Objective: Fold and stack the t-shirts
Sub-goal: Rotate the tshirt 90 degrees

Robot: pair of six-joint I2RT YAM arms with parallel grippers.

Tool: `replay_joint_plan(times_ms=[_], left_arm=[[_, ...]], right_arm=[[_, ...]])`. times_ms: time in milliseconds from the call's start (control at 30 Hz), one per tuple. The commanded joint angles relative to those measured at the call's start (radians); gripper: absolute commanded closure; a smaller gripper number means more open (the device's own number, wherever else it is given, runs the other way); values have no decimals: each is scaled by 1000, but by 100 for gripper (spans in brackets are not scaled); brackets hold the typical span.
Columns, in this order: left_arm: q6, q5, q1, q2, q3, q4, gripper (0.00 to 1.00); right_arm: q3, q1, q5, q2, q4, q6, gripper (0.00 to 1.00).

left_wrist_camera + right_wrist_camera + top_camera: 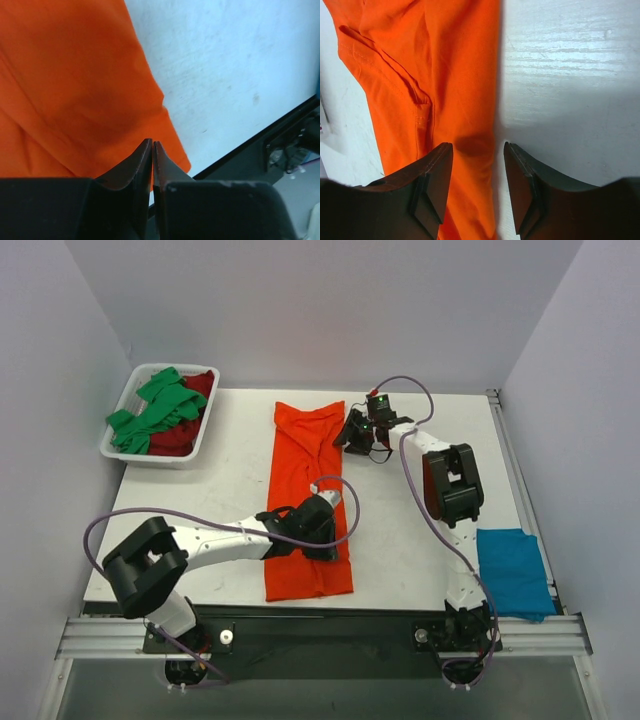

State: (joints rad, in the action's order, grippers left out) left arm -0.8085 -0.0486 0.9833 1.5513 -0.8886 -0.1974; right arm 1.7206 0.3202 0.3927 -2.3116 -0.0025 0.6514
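Observation:
The bright orange t-shirt [305, 500] lies in a long lengthwise-folded strip in the middle of the table. My left gripper [330, 548] sits at its right edge near the near end. In the left wrist view that gripper [152, 142] is shut, with nothing between its fingers. My right gripper [352, 435] is at the shirt's far right edge. In the right wrist view it [477, 147] stands open, straddling the edge of the orange cloth [450, 65]. A teal blue t-shirt [513, 570] lies folded at the near right.
A white tray [145, 457] at the far left holds a crumpled green t-shirt [155, 410] on a dark red one [180, 435]. Purple cables loop over the table from both arms. The table's black front edge [260, 135] runs just beyond the shirt's near corner.

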Motion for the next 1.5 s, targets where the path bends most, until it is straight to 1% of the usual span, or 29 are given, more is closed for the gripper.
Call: replay_joint_plan(times_ms=[0, 100, 167, 233, 267, 300, 400, 567, 733, 867, 900, 933, 967, 1000, 1033, 1067, 1100, 1167, 1200, 1267, 1333, 1367, 1400, 1433, 1467], left_arm=[[-11, 35, 40, 64, -9, 21, 85], [-21, 38, 78, 105, -12, 27, 88], [-27, 41, 100, 125, -9, 21, 92], [-35, 41, 112, 136, 0, 21, 95], [-40, 41, 126, 139, 2, 18, 99], [-40, 39, 132, 142, 2, 13, 100], [-43, 41, 149, 130, 13, -22, 100], [-41, -5, 152, 73, 77, -16, 100], [-31, -14, 152, 63, 71, -2, 100], [-18, -29, 149, 52, 40, -2, 99], [-14, -33, 147, 47, 34, -5, 97], [-12, -33, 147, 38, 22, -7, 94], [-6, -34, 143, 30, 17, -10, 87], [-3, -36, 141, 21, 11, -10, 82], [-1, -39, 137, -2, 4, -10, 78], [5, -45, 129, -16, 2, -7, 70], [11, -45, 123, -31, 0, -4, 66], [19, -53, 109, -86, 7, 6, 61], [20, -63, 83, -106, 11, 7, 59], [16, -83, 51, -174, 29, 9, 59], [6, -79, -15, -250, 49, -17, 59], [-9, -60, -43, -275, 69, -31, 59], [-12, -54, -119, -298, 79, -37, 59], [-21, -59, -159, -334, 86, -43, 59], [-23, -65, -199, -345, 89, -46, 59]], right_arm=[[30, 0, 23, -42, -5, 40, 56], [36, 3, 34, -60, -7, 54, 61], [37, 5, 37, -69, -7, 57, 64], [46, 3, 40, -78, -7, 59, 73], [50, 3, 40, -88, -5, 57, 77], [54, -1, 38, -91, -7, 59, 85], [80, -12, 37, -108, -22, 54, 95], [129, -38, 29, -126, -68, 28, 97], [148, -46, 40, -131, -82, 17, 98], [151, -47, 34, -120, -97, -1, 92], [154, -49, 35, -117, -102, -6, 85], [157, -49, 37, -114, -105, -9, 81], [160, -50, 37, -105, -119, -12, 77], [166, -52, 38, -100, -123, -19, 67], [171, -55, 41, -95, -129, -24, 62], [177, -56, 43, -85, -145, -29, 56], [181, -62, 43, -80, -154, -38, 47], [189, -69, 43, -54, -177, -39, 41], [189, -79, 43, -42, -185, -41, 35], [182, -89, 35, -4, -212, -47, 32], [157, -101, 23, 33, -229, -47, 32], [108, -101, 15, 85, -238, -50, 32], [79, -99, -3, 116, -243, -53, 32], [45, -93, -15, 148, -244, -56, 32], [-37, -87, -29, 218, -248, -55, 32]])
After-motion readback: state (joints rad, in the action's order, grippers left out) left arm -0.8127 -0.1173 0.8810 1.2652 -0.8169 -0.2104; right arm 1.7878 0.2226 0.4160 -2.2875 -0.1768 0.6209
